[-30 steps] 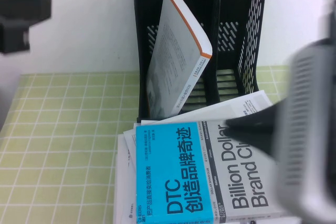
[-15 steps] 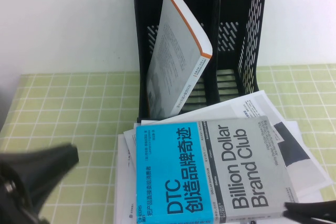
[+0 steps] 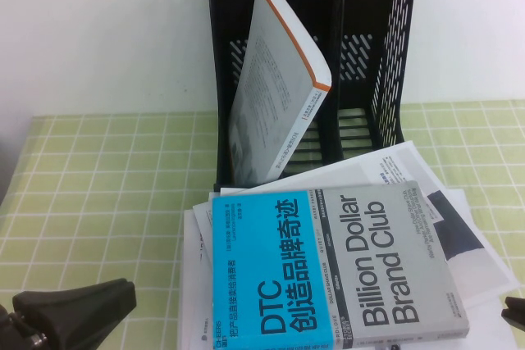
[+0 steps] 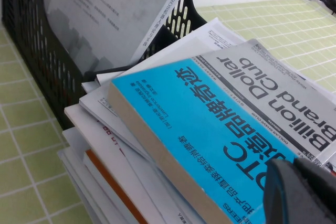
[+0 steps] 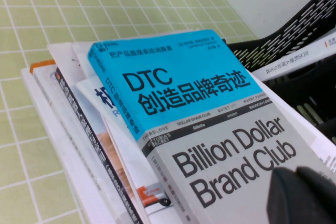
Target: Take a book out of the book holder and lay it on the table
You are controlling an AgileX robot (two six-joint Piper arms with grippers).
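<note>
The cyan and grey book (image 3: 328, 264) lies flat, cover up, on a pile of papers in front of the black book holder (image 3: 373, 55). It also shows in the left wrist view (image 4: 210, 114) and the right wrist view (image 5: 205, 124). My left gripper (image 3: 78, 305) is shut and empty, high at the near left, apart from the book. In its wrist view the left gripper (image 4: 293, 165) shows in front of the book's cyan corner. My right gripper (image 3: 515, 311) is at the near right edge. In its wrist view the right gripper (image 5: 295, 172) is shut and empty over the grey half.
A white-grey book with an orange stripe (image 3: 275, 88) leans in the holder's left compartment. Loose white sheets and thin magazines (image 3: 410, 170) spread under the book. The green checked table (image 3: 98, 178) stretches to the left, with a white wall behind.
The right arm has drawn back from over the book to the near right edge. The left arm went from the upper left to the near left. The book has not moved.
</note>
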